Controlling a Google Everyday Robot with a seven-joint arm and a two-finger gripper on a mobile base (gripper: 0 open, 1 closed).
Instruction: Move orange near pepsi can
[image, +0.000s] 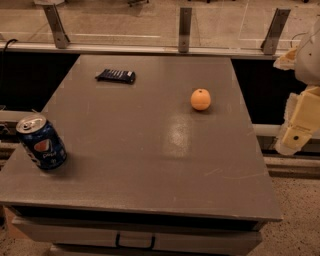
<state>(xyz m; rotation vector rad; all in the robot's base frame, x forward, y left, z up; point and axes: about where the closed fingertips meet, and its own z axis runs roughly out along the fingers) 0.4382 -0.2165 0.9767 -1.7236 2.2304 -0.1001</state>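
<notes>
The one camera stands high at the near edge of the table (150, 150) and looks down across it toward the railing (185, 48) behind. The tabletop fills most of the view. The gripper (292, 137) hangs beyond the table's right side.

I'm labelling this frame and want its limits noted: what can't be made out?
Camera view:
- pincer, right of the table: partly cut off by the picture's right border.
- Dark packet at the back: print too small to read.
- Pepsi can: back side hidden by itself.
- Orange: underside hidden against the table.
</notes>
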